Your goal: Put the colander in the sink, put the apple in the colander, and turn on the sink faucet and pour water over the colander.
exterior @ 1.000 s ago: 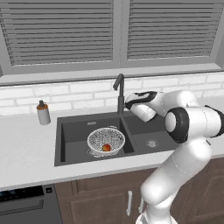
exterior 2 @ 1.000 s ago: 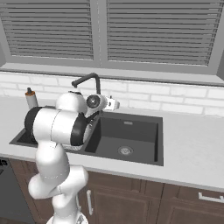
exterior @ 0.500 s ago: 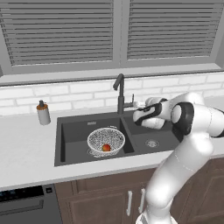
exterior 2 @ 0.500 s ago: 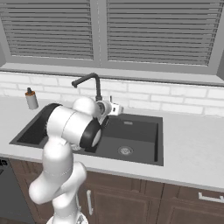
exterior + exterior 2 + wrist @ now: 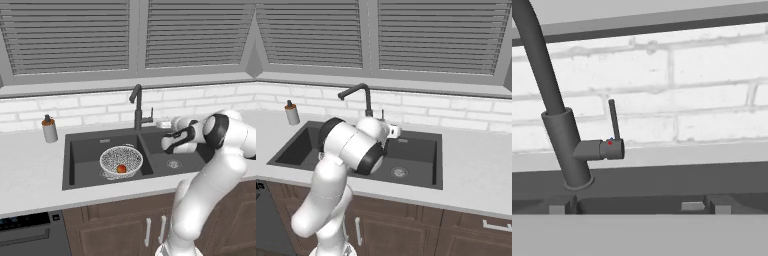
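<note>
I have the arm bent low over the right basin of the sink [image 5: 80, 150], forearm level, claw [image 5: 164, 123] spread apart and holding nothing, just right of the sink faucet [image 5: 137, 106] and facing its upright lever [image 5: 613, 120]. Left of the faucet, the colander [image 5: 121, 159] sits in the left basin with the apple [image 5: 121, 169] inside

Speckled colander [image 5: 121, 159] in left sink [image 5: 82, 150] basin, apple [image 5: 121, 169] inside, faucet [image 5: 136, 106] lever upright

The apple [image 5: 121, 169] lies in the colander [image 5: 121, 160], in the left basin of the sink [image 5: 80, 150]; sink faucet [image 5: 137, 106] stands behind, soap dispenser [image 5: 49, 129] far left.
</note>
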### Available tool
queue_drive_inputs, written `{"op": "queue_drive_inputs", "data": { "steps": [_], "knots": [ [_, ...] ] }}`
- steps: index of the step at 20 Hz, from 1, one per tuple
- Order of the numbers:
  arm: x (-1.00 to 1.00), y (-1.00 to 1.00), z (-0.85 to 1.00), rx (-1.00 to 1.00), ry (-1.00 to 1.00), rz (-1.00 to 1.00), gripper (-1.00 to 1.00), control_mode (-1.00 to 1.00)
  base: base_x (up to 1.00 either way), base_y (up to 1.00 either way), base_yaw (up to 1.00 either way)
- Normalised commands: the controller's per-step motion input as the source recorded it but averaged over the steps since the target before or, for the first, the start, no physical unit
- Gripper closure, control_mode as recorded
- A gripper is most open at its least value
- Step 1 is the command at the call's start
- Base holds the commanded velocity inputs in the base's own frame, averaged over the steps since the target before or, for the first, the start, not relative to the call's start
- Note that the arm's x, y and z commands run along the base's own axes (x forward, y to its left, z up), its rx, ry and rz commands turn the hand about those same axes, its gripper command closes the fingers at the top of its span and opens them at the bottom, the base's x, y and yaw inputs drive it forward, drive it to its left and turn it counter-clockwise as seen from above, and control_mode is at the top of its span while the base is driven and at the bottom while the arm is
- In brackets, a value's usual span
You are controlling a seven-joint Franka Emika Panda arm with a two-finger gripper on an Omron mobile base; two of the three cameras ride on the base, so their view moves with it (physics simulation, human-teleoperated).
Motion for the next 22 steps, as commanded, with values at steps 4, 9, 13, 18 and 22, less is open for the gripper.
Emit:
{"op": "queue_drive_inputs", "data": {
  "steps": [4, 9, 13, 18, 22],
  "knots": [
    [0.07, 0.0, 0.0, 0.0, -0.06, 0.0, -1.0, -1.0, 0.0, 0.0, 0.0],
    [0.1, 0.0, 0.01, 0.0, -0.1, 0.0, -1.0, -1.0, 0.0, 0.0, 0.0],
    [0.25, 0.0, 0.02, 0.0, -0.1, 0.0, -1.0, -1.0, 0.0, 0.0, 0.0],
    [0.31, 0.0, 0.08, 0.0, -0.08, 0.0, -1.0, -1.0, 0.0, 0.0, 0.0],
    [0.32, 0.0, 0.06, 0.0, -0.04, 0.0, -1.0, -1.0, 0.0, 0.0, 0.0]
  ]
}}
